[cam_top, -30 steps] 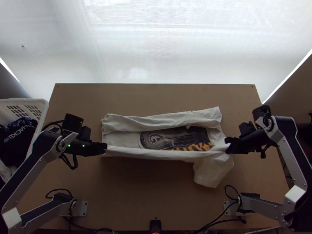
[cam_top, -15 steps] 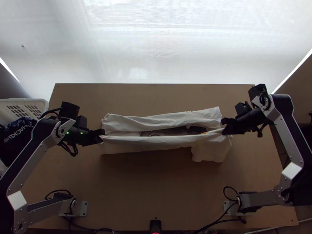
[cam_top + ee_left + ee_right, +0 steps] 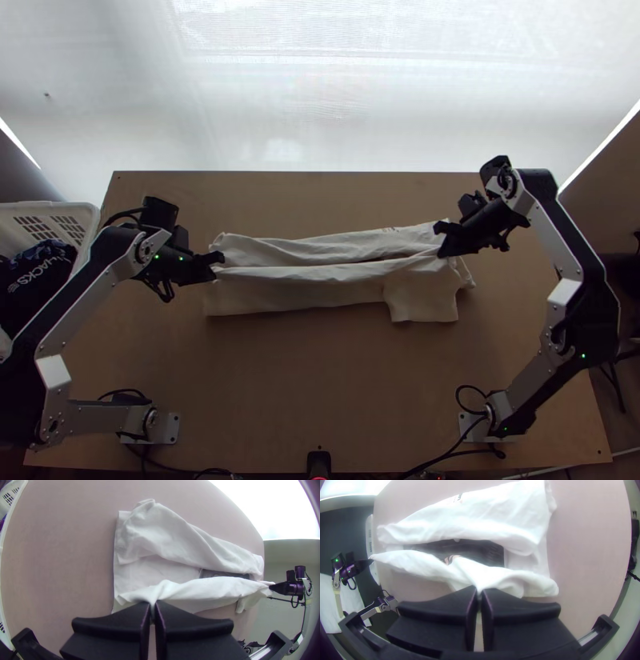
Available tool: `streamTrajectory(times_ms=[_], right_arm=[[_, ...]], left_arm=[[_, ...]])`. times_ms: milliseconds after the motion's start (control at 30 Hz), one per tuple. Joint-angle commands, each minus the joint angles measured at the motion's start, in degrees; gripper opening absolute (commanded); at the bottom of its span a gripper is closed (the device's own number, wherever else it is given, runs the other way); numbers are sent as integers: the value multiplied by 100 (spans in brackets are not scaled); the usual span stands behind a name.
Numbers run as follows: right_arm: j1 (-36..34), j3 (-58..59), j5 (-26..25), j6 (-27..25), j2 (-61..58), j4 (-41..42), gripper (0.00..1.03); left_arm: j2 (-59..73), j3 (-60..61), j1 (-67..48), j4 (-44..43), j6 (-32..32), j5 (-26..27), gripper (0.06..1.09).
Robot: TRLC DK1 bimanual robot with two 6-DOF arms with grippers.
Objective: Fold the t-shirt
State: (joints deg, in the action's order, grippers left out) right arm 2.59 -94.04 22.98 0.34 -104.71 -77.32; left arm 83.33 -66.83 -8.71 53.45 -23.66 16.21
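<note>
Nearest, at the table's front edge, there's a small black upright device (image 3: 318, 462), with a pale metal mounting plate (image 3: 170, 427) under the left arm's base and black cables (image 3: 460, 452) trailing by the right one's. Past these, on the middle of the light wooden table (image 3: 320, 384), is the white t-shirt (image 3: 296, 298), a long strip lying crosswise, its near side hanging in a smooth panel and a squarish flap (image 3: 422, 298) sticking out toward the front near its right end. Along the top of that panel runs a long edge of cloth, stretched between the two grippers. The left gripper (image 3: 219, 266) has the strip's left end: in its wrist view the broad black fingers (image 3: 113, 623) are closed to a thin slit, with a pinch of white cloth between the tips. The right gripper (image 3: 442, 238) has the other end, and its wrist view shows its fingers (image 3: 516, 610) drawn together just the same on a gathered bit of shirt. Behind the held edge a dark print (image 3: 486, 551) peeks through a narrow gap, and beyond that the shirt's far side is folded inward in a loose, rumpled band (image 3: 336, 244). Off the table's left side sits a white plastic basket (image 3: 48, 210) with dark clothes (image 3: 36, 284) in it. Farthest back, past the table's far edge, spreads a bright white sheer screen (image 3: 320, 96).
</note>
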Motion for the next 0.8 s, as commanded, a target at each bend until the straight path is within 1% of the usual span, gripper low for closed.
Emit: streamTrajectory(times_ms=[0, 233, 300, 333, 400, 433, 533, 567, 633, 700, 733, 767], right_arm=[[5, -115, -66, -8, -683, 367, 3], [-30, -71, -136, 10, -946, 648, 3], [-57, -176, -180, 28, -955, 665, 15], [-74, -246, -224, 28, -946, 657, 18], [-92, -405, -277, 28, -859, 595, 19], [-92, -484, -294, 28, -788, 569, 21], [-101, -712, -312, 28, -542, 200, 39], [-101, -747, -321, 28, -454, 50, 42], [-110, -739, -321, 10, -296, -266, 43], [-154, -545, -338, 10, -76, -328, 45], [-189, -396, -338, 10, 47, -336, 49], [-224, -229, -347, 10, 170, -336, 49]], left_arm=[[351, -50, -149, -221, -113, -170, 9], [439, 100, -149, -274, -183, -197, 9], [439, 126, -157, -283, -209, -197, 9], [439, 126, -175, -300, -244, -197, 9], [439, 100, -219, -318, -350, -197, 9], [430, 100, -263, -318, -385, -197, 9], [377, 117, -377, -318, -464, -197, 9], [351, 144, -395, -318, -464, -197, 9], [324, 196, -395, -327, -464, -206, 9], [298, 232, -395, -353, -464, -197, 9], [289, 249, -386, -371, -464, -206, 9], [280, 258, -377, -371, -464, -206, 9]])
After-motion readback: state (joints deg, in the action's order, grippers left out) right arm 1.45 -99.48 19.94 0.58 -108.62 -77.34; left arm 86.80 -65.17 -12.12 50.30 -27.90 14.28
